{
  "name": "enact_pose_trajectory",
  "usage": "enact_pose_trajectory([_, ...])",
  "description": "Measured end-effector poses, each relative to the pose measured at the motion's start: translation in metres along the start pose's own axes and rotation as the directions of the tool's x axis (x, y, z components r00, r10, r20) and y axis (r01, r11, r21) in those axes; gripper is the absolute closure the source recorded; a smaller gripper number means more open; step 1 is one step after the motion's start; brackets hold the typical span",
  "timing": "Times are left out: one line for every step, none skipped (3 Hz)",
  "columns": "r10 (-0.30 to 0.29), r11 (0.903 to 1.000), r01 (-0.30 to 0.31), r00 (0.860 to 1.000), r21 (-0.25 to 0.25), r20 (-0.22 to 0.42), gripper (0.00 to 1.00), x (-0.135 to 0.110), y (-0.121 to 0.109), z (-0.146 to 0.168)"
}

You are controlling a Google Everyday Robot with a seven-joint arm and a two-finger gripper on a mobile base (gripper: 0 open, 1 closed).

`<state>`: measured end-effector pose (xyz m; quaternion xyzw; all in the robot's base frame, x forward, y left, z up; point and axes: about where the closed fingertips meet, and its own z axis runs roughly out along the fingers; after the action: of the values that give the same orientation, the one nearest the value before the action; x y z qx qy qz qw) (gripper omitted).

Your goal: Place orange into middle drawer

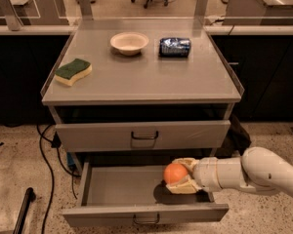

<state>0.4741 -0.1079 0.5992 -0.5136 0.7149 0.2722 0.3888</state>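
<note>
Camera view, read from the left: a green-and-yellow sponge (73, 71) lies on the cabinet top (141, 82), then a cream bowl (129, 42) and a dark can (175, 47) on its side further back, none of them part of the job. Below, the upper drawer front (142, 135) is closed, and the middle drawer (112, 191) is pulled out with its grey floor bare on the left. Over the right half of that floor sits the orange (175, 172), clasped between the fingers of the gripper (178, 176), which reaches in from the right on the pale arm (263, 172). A dark shadow lies beneath the fruit, and I cannot tell whether it touches the floor or hangs just above it. The risk lies in the release: a smooth round fruit let go from any height will likely bounce or roll across the flat metal. Pulling out carelessly, the fingers could also nudge the orange or catch the drawer's right wall or the closed front above.
</note>
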Motion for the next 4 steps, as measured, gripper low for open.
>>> enact_pose_trajectory([-0.011, 0.9998, 0.011, 1.000, 0.016, -0.013, 1.00, 0.030, -0.010, 0.018])
enact_pose_trajectory([-0.020, 0.9997, 0.020, 1.000, 0.014, -0.010, 1.00, 0.058, -0.019, 0.042])
enact_pose_trajectory([-0.028, 0.9996, 0.028, 1.000, -0.001, 0.003, 1.00, 0.081, -0.028, 0.066])
enact_pose_trajectory([-0.036, 0.9991, 0.036, 0.999, -0.021, 0.014, 1.00, 0.097, -0.036, 0.089])
